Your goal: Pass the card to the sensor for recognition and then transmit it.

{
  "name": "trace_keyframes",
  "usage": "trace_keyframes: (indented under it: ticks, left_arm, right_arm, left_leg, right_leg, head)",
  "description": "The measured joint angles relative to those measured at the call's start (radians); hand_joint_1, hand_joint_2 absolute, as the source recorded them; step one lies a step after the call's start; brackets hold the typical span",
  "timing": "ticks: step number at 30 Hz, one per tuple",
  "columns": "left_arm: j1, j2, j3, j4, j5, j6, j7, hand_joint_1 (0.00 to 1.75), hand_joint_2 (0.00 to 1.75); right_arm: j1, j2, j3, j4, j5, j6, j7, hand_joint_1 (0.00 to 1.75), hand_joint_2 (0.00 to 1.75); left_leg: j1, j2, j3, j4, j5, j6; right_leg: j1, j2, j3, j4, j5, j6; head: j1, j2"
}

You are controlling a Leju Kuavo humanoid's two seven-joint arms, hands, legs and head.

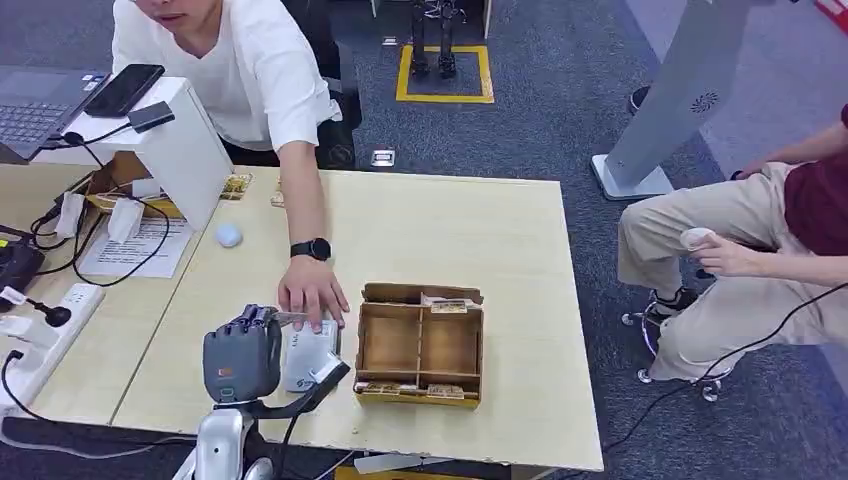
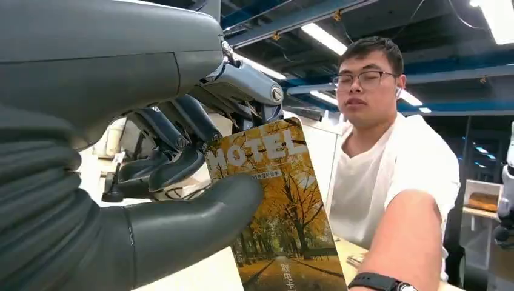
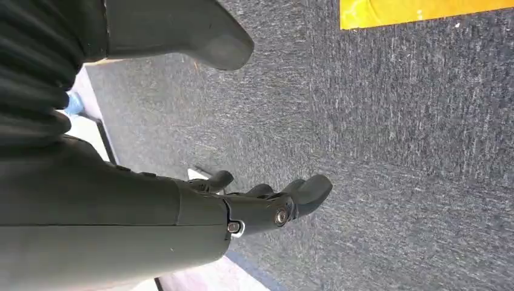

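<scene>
The left hand (image 2: 176,182) pinches the thin, light, glossy card (image 2: 276,212) between thumb and fingers by one end, above the table's (image 1: 500,220) near edge; stiff but slippery, it looks best held there, while the right hand (image 3: 267,203) hangs loosely spread, holding nothing.

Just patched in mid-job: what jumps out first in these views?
The left hand holds up a yellow autumn-scene card printed MOTEL, close to a person in a white shirt. That person's hand rests on the table beside the left hand, next to a compartmented cardboard box.
</scene>
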Motion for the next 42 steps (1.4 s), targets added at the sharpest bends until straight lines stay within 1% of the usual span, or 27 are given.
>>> trace_keyframes:
  ticks: [5, 8, 11, 14, 20, 31, 35, 42]
  left_arm:
    - [-0.001, 0.007, 0.0, 0.0, 0.0, 0.0, 0.005, 1.75, 1.75]
    - [-0.006, 0.018, -0.006, 0.002, 0.0, 0.0, 0.045, 1.75, 1.75]
    - [-0.013, 0.034, -0.036, 0.012, 0.0, 0.0, 0.094, 1.75, 1.75]
    - [-0.023, 0.043, -0.063, 0.027, 0.0, 0.0, 0.12, 1.75, 1.75]
    - [-0.023, 0.056, -0.086, 0.04, 0.0, 0.0, 0.121, 1.75, 1.75]
    - [-0.023, 0.061, -0.087, 0.057, 0.0, 0.0, 0.116, 1.75, 1.75]
    - [-0.023, 0.062, -0.087, 0.07, 0.0, 0.0, 0.101, 1.75, 1.75]
    - [-0.023, 0.064, -0.087, 0.087, 0.0, 0.0, 0.1, 1.75, 1.75]
  right_arm:
    - [0.0, 0.0, 0.001, 0.0, 0.0, 0.0, 0.0, 0.0, 1.75]
    - [0.0, -0.001, 0.001, 0.0, 0.002, 0.007, 0.0, 0.0, 1.75]
    - [0.0, -0.001, 0.001, 0.0, 0.007, 0.013, 0.0, 0.0, 1.75]
    - [0.0, -0.001, 0.001, 0.0, 0.016, 0.012, 0.005, 0.0, 1.75]
    - [0.0, -0.004, 0.001, 0.0, 0.017, 0.012, 0.012, 0.0, 1.75]
    - [0.0, -0.005, 0.001, 0.0, 0.017, 0.013, 0.012, 0.0, 1.75]
    - [0.0, -0.005, 0.001, 0.0, 0.017, 0.016, 0.011, 0.0, 1.75]
    - [0.0, -0.005, 0.001, 0.0, 0.017, 0.016, 0.01, 0.0, 1.75]
  left_leg:
    - [0.0, 0.0, 0.0, 0.0, 0.0, 0.0]
    - [0.0, 0.0, 0.0, 0.0, 0.0, 0.0]
    - [0.0, 0.0, 0.0, 0.0, 0.0, 0.0]
    - [0.0, 0.0, 0.0, 0.0, 0.0, 0.0]
    - [0.0, 0.0, 0.0, 0.0, 0.0, 0.0]
    - [0.0, 0.0, 0.0, 0.0, 0.0, 0.0]
    - [0.0, 0.0, 0.0, 0.0, 0.0, 0.0]
    - [0.0, 0.0, 0.0, 0.0, 0.0, 0.0]
  right_leg:
    - [0.0, 0.0, 0.0, 0.0, 0.0, 0.0]
    - [0.0, 0.0, 0.0, 0.0, 0.0, 0.0]
    - [0.0, 0.0, 0.0, 0.0, 0.0, 0.0]
    - [0.0, 0.0, 0.0, 0.0, 0.0, 0.0]
    - [0.0, 0.0, 0.0, 0.0, 0.0, 0.0]
    - [0.0, 0.0, 0.0, 0.0, 0.0, 0.0]
    - [0.0, 0.0, 0.0, 0.0, 0.0, 0.0]
    - [0.0, 0.0, 0.0, 0.0, 0.0, 0.0]
  head:
    - [0.0, 0.0]
    - [0.0, 0.0]
    - [0.0, 0.0]
    - [0.0, 0.0]
    - [0.0, 0.0]
    - [0.0, 0.0]
    - [0.0, 0.0]
    - [0.0, 0.0]
